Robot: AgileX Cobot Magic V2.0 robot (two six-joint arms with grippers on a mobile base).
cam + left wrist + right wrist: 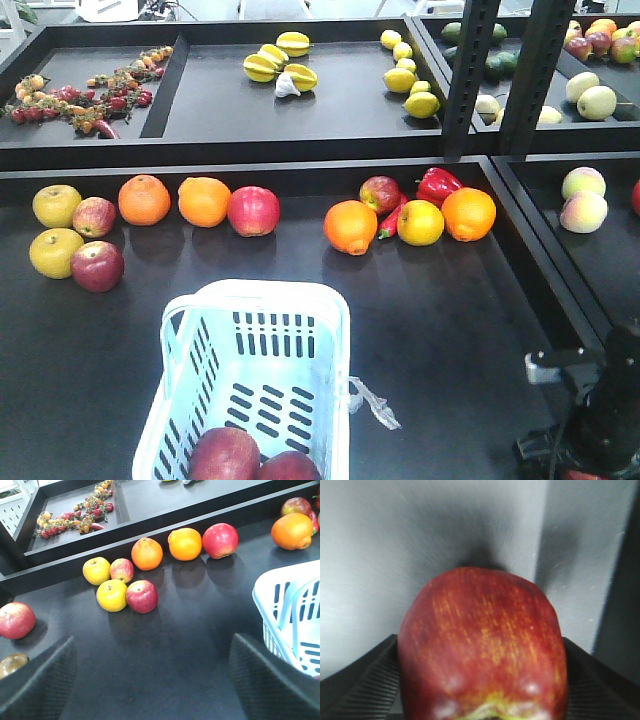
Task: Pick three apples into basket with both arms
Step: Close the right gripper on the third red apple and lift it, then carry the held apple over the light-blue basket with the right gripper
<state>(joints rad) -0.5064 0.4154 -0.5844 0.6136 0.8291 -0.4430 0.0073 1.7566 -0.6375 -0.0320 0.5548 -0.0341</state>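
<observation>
Two apples: two dark maroon apples [255, 458] lay in the near end of the basket [300, 300], touching one another; by my judgement two of three were done.
Left fingers: the left fingers [150, 680] stood wide apart and held nothing, hovering over bare dark surface [175, 630]; only the two black pads [40, 680] showed at the bottom corners of the left wrist view.
Things ahead of the left fingers: a cluster of yellow and red-yellow fruit [120, 582] lay ahead and a little to the left, a red apple [15, 620] far to the left, oranges [165, 547] further ahead; the basket sat just beside the right pad.
Third apple: a maroon apple with yellow-green streaks [482, 645] filled the right wrist view, sitting between the right fingers [480, 700] with the ribbed pads [365, 680] close on both sides; it looked gripped, its streaked end toward the camera.
Right arm: the right arm [600, 400] showed at the lower right of the front view, well to the right of the basket.
Deciding relation: the basket lay to the left of the right fingers, so I judged the carried apple must travel leftward over the basket rim; the right arm was the one loaded, the left only nearer.
</observation>
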